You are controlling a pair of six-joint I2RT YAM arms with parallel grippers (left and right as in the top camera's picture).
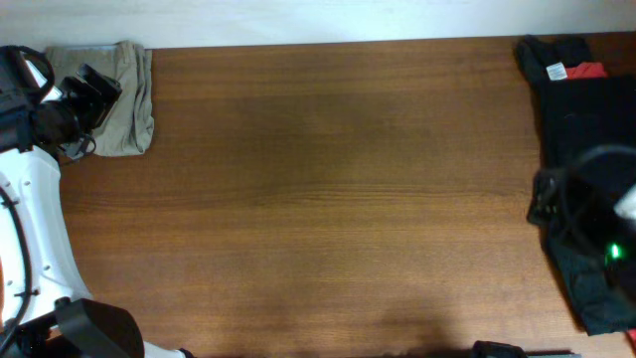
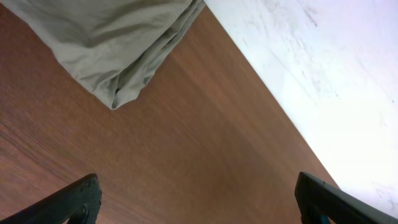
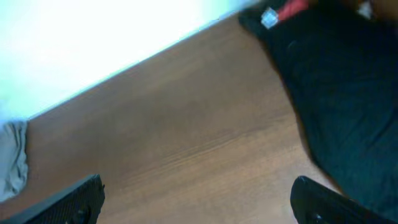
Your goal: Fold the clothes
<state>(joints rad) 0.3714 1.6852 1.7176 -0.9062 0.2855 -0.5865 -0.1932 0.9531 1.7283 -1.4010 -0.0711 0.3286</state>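
"Since the overhead view takes in the whole station, which item is largest?" asked the operator.

"The wooden table (image 1: 318,199)," said the technician. "It extends under and ahead of both grippers. A white surface (image 2: 323,74) borders its far edge, ahead of the fingers. Next in size is a black garment (image 1: 581,129), heaped beneath the right arm and running on ahead of the right gripper (image 3: 199,208), toward its right finger."

"Where are the clothes?"

"The clothes (image 1: 129,89), light khaki, lie as a compact folded bundle at the left gripper (image 2: 205,208). In the left wrist view the bundle sits ahead of the fingers, offset toward the left finger, with a rounded folded corner pointing back at the gripper. Bare wood separates that corner from both fingertips. From the right gripper the bundle is well apart: only its edge shows, far out beyond the left finger."

"State of the grippers?"

"Left gripper: fingers set wide apart, only bare wood between them. Right gripper: fingers likewise wide apart, clamped on nothing. From overhead the right gripper merges with the dark fabric, but it is well above the garment, not touching it."

"Smaller items?"

"A red tag (image 3: 292,9) and, just beside it, a small white label (image 3: 268,18), both at the far end of the black garment, ahead of the right gripper. Smallest is a green indicator light (image 1: 613,253) on the right arm."
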